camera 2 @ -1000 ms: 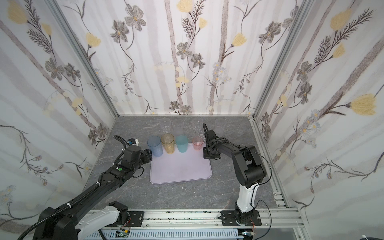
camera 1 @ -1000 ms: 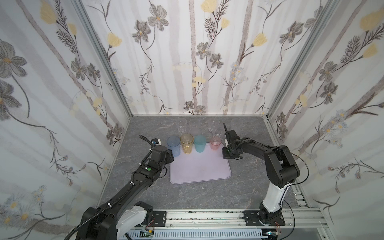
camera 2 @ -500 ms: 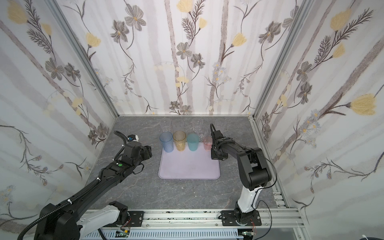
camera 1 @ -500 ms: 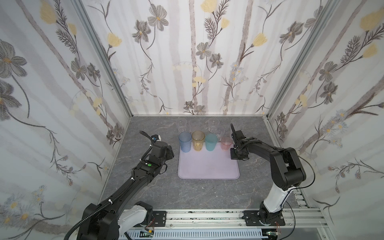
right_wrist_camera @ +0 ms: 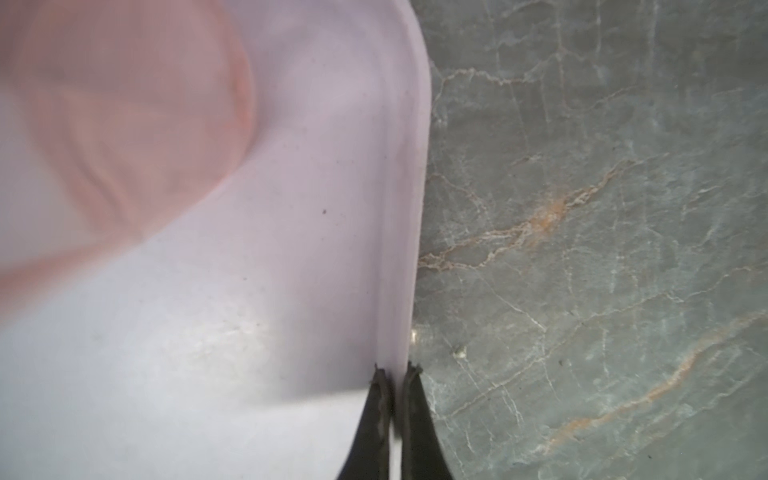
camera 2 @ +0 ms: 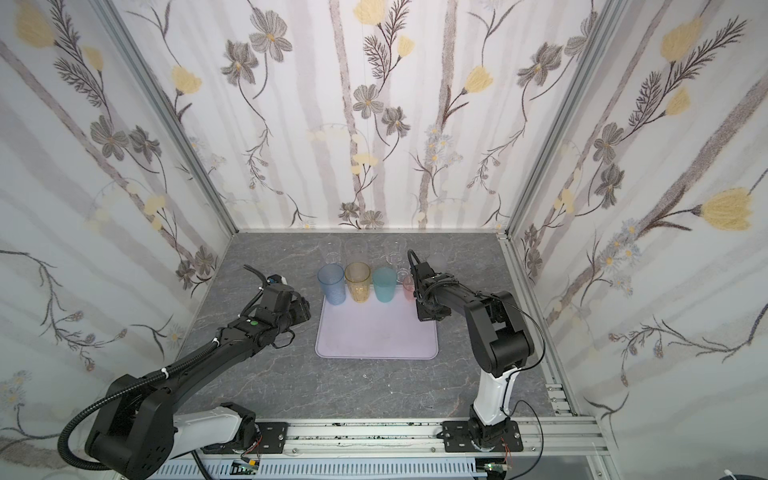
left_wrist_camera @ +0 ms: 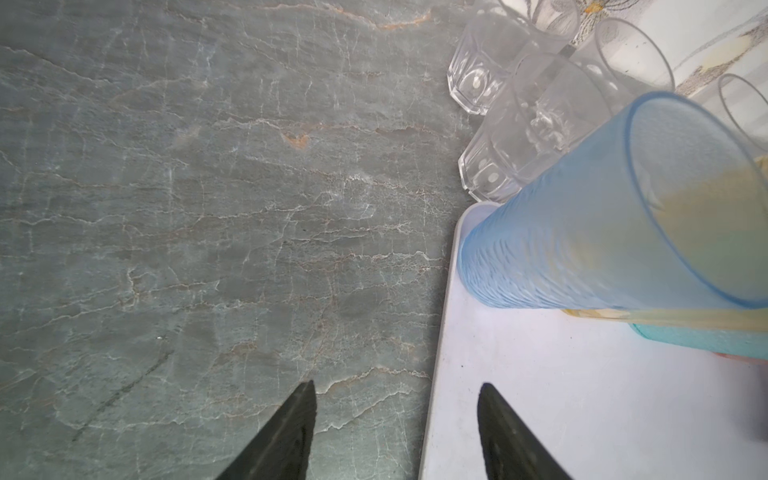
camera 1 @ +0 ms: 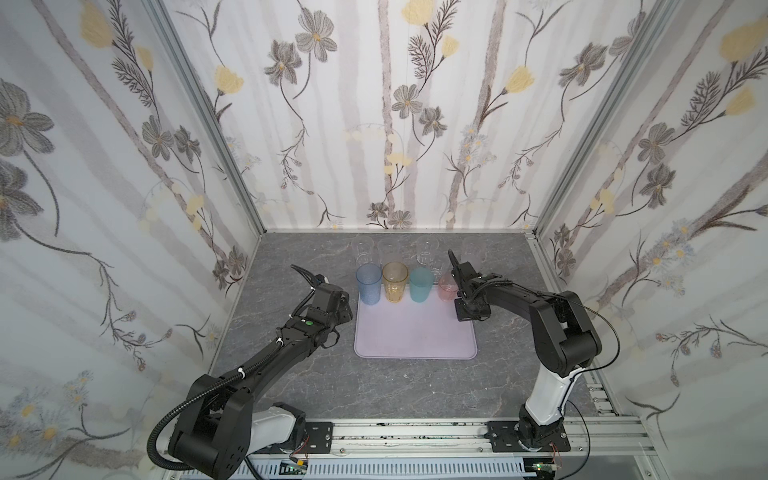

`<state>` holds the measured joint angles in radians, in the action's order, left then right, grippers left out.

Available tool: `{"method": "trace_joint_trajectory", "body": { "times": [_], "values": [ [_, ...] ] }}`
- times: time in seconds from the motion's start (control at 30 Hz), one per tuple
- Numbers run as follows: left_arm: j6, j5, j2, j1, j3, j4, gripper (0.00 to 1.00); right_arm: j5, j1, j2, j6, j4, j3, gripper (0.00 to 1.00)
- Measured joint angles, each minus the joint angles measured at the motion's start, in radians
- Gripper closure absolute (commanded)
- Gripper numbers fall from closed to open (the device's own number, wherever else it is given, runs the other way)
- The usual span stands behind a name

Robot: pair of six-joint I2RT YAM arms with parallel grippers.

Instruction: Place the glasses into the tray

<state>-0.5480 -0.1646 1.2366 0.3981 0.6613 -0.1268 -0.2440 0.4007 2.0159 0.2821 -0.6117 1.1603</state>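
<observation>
**A:** What is the right gripper [right_wrist_camera: 397,370] doing?

**B:** Its jaws are pinched together on the rim of the tray [right_wrist_camera: 405,187], on the side edge close to the pink glass [right_wrist_camera: 124,124].

**A:** And the left gripper [left_wrist_camera: 397,383]?

**B:** Spread apart and empty. It sits low, straddling the tray's opposite edge. One finger is over the grey table [left_wrist_camera: 187,208] and one is over the tray floor, with the blue glass [left_wrist_camera: 602,232] just ahead.

**A:** So what is done?

**B:** In both top views four tinted tumblers stand upright in a row along the tray's far edge: the blue one, the amber glass [camera 1: 395,283], the teal glass [camera 1: 420,285] and the pink one. The near part of the tray is bare.

**A:** And what is left?

**B:** The clear glasses [camera 1: 365,251] stand on the table behind the tray, near the back wall. There are several, but they are too see-through to count. I'd judge the task roughly half done, since none of the clear ones is in the tray yet.
</observation>
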Motion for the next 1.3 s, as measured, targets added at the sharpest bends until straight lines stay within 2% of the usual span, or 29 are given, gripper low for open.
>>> {"method": "trace_joint_trajectory", "body": {
  "times": [0.33,0.47,0.67,0.87,1.1,1.3],
  "values": [
    [-0.009,-0.008,-0.029,-0.001,-0.019,0.013,0.35,-0.085,0.045,0.006,-0.014,0.004,-0.007,0.99],
    [-0.017,-0.007,-0.026,-0.001,-0.038,0.019,0.36,-0.088,0.044,0.005,-0.014,0.004,-0.005,0.93],
    [-0.052,0.025,-0.003,0.000,-0.076,0.047,0.37,0.112,-0.051,-0.024,-0.024,0.020,-0.011,0.79],
    [-0.101,0.100,0.054,0.004,-0.134,0.137,0.39,0.243,-0.097,-0.030,-0.029,0.029,-0.009,0.68],
    [-0.111,0.140,0.169,0.007,-0.121,0.207,0.43,0.346,-0.135,-0.016,-0.003,0.090,-0.008,0.68],
    [-0.114,0.169,0.262,0.025,-0.123,0.321,0.49,0.391,-0.151,-0.010,0.005,0.146,-0.027,0.75]
  ]
}}
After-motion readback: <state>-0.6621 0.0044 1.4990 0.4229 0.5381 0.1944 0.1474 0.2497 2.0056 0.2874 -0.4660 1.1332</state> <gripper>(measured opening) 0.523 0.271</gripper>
